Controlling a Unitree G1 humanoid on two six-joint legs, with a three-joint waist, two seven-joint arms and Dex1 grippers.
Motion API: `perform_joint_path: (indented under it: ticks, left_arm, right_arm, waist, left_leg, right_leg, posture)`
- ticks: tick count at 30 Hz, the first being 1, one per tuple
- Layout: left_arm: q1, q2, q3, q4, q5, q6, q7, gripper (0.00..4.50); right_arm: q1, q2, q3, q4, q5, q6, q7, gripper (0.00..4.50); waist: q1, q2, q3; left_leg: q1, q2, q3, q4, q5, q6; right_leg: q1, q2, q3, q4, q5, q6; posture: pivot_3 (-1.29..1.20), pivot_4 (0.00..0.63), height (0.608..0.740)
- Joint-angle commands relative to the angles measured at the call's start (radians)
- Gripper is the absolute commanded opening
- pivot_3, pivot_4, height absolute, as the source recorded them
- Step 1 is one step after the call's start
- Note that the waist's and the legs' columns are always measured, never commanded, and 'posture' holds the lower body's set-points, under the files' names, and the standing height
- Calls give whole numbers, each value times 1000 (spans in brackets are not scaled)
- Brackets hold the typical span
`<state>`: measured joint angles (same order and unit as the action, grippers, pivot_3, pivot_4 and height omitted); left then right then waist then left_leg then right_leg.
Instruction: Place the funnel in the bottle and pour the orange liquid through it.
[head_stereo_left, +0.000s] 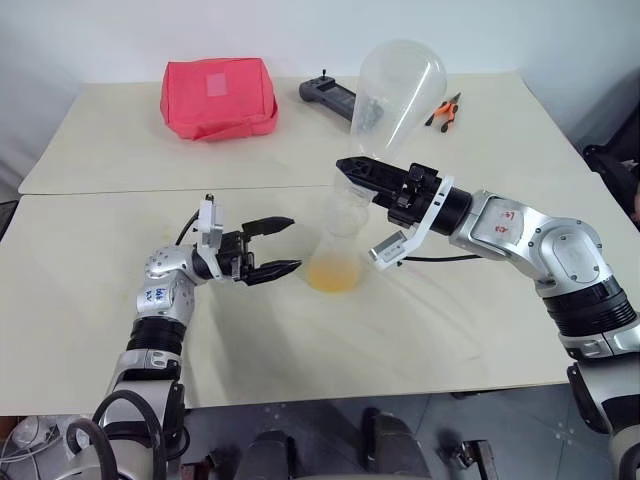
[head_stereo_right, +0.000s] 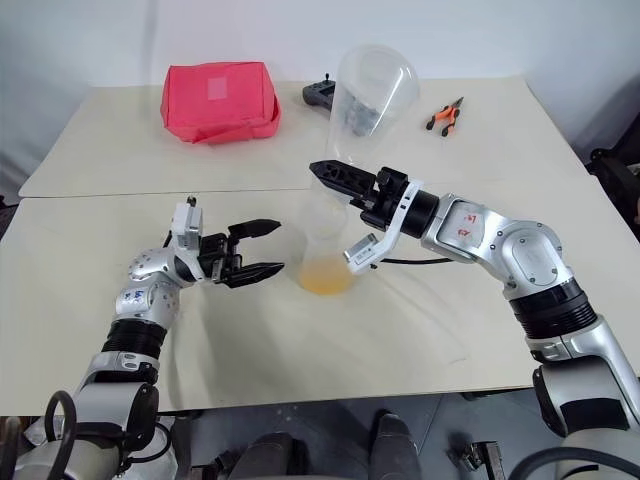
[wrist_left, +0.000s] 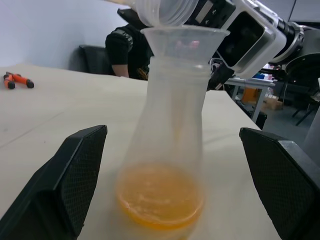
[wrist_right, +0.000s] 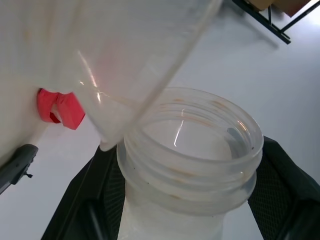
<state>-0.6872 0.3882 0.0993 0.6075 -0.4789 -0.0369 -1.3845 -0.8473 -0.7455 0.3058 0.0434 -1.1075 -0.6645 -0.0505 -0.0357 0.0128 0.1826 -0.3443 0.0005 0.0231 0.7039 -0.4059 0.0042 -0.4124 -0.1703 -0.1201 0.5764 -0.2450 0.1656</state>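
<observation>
The right gripper (head_stereo_left: 352, 166) is closed on the neck of an upturned clear cup (head_stereo_left: 398, 92), its mouth over the funnel (wrist_left: 184, 37) sitting in the bottle (head_stereo_left: 340, 240). The orange liquid (wrist_left: 160, 197) lies at the bottle's bottom. The left gripper (head_stereo_left: 282, 246) stands wide open, empty, just beside the bottle on the table (head_stereo_left: 120, 150).

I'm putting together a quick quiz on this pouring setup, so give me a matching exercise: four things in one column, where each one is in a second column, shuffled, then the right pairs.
Things:
1. orange liquid
2. funnel
3. clear container
4. orange-handled pliers

Places:
A. seated in the neck of the bottle
B. lying on the table, far right side
C. pooled at the bottom of the bottle
D. tipped mouth-down over the funnel, held in the right gripper

Pairs: 1-C, 2-A, 3-D, 4-B
</observation>
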Motion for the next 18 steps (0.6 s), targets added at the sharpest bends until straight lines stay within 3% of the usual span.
perform_joint_path:
  ticks: [1, 7, 12, 18]
  left_arm:
    - [-29, 4, 5, 3, 17, -14, 13, 4500]
    - [-54, 10, 4, 38, 68, -31, 82, 4500]
    - [-81, 10, 11, 61, 68, -20, 89, 4500]
    - [-97, 22, 6, 77, 88, -17, 108, 4500]
  right_arm:
    - [10, 34, -68, -21, 160, 62, 60, 2814]
    - [109, 103, -147, -57, 483, 222, 246, 2814]
    - [143, 317, -334, -187, 798, 745, 376, 2814]
    - [136, 389, -581, -218, 1036, 1149, 359, 2814]
  waist:
    - [-1, 0, 0]
    - [2, 0, 0]
    - [1, 0, 0]
    - [11, 0, 0]
  left_leg:
    - [0, 0, 0, 0, 0, 0]
    - [0, 0, 0, 1, 0, 0]
    - [0, 0, 0, 4, 0, 0]
    - [-2, 0, -1, 10, 0, 0]
  right_leg:
    - [0, 0, 0, 0, 0, 0]
    - [0, 0, 0, 0, 0, 0]
    - [0, 0, -1, 4, 0, 0]
    - [0, 0, -1, 8, 0, 0]
  posture:
    - [0, 150, 740]
    - [0, 150, 740]
    - [0, 150, 740]
    - [0, 150, 740]
